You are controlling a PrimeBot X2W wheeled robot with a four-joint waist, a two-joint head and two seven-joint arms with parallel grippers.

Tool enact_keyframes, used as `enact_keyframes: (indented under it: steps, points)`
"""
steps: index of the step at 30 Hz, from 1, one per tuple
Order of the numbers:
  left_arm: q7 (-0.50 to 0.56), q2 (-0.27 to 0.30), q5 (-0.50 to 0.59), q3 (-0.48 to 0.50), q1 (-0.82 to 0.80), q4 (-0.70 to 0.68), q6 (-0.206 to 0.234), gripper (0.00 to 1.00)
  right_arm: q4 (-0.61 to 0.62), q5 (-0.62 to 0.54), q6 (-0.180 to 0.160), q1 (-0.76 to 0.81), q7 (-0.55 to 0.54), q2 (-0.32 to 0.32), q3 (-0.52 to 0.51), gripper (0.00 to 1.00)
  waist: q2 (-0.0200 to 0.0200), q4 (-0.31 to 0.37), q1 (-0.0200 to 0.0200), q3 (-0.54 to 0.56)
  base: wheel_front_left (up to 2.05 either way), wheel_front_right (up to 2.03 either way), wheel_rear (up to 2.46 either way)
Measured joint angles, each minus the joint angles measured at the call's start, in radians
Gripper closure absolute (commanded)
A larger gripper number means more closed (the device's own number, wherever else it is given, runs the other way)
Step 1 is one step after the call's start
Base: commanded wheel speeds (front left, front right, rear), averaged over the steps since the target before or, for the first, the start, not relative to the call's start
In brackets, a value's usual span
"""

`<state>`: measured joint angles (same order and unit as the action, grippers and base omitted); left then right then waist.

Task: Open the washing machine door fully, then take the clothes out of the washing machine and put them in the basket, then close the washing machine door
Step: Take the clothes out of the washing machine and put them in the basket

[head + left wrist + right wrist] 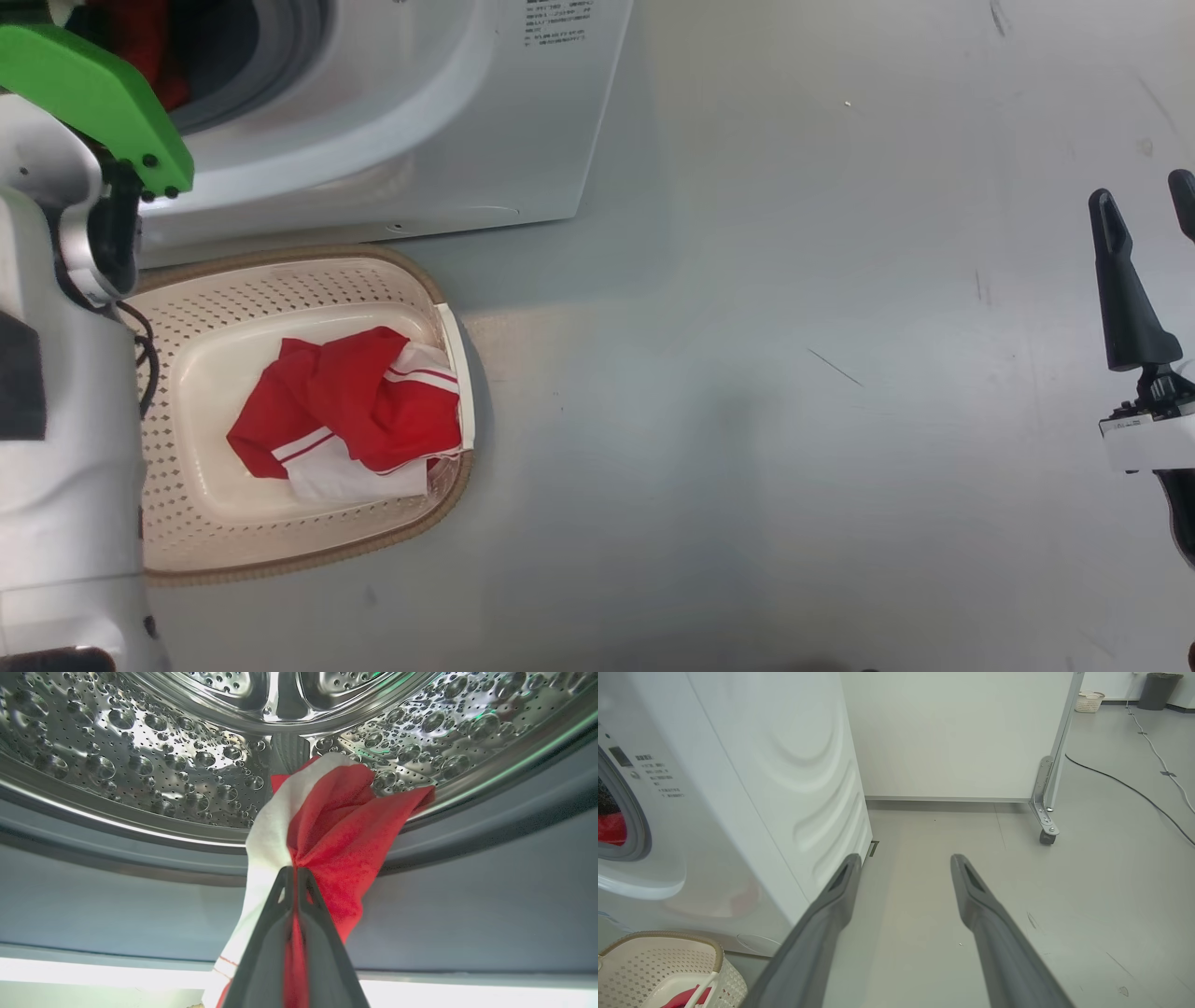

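Washing machine drum (140,765): left claw (295,871) reaches in, clamped on red-and-white cloth (341,826); right claw (906,859) gapes empty.

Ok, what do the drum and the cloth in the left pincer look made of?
Drum: shiny metal, probably stainless steel; mirror-like, with punched holes and dimples.
Cloth: soft red and white fabric, matte, slightly fuzzy, bunching into folds where the left pincer pinches it.

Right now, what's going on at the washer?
The left gripper is shut on a red and white cloth at the mouth of the steel drum of the washing machine. A second red and white piece already lies in the basket in front of the machine. The right gripper hangs open over the floor, holding nothing.
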<state>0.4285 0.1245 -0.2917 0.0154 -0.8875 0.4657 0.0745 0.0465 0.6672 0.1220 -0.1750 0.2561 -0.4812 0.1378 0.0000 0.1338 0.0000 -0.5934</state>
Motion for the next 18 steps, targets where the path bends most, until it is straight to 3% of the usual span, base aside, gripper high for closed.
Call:
enact_keyframes:
  steps: [18]
  points:
    - [-0.160, -0.037, -0.058, -0.024, 0.200, 0.022, -0.131, 1.00, -0.039, -0.041, 0.000, 0.079, 0.000, 0.025, 0.012, 0.00, 0.0000, -0.097, 0.0000, 0.193, 0.00, 0.00, 0.00]
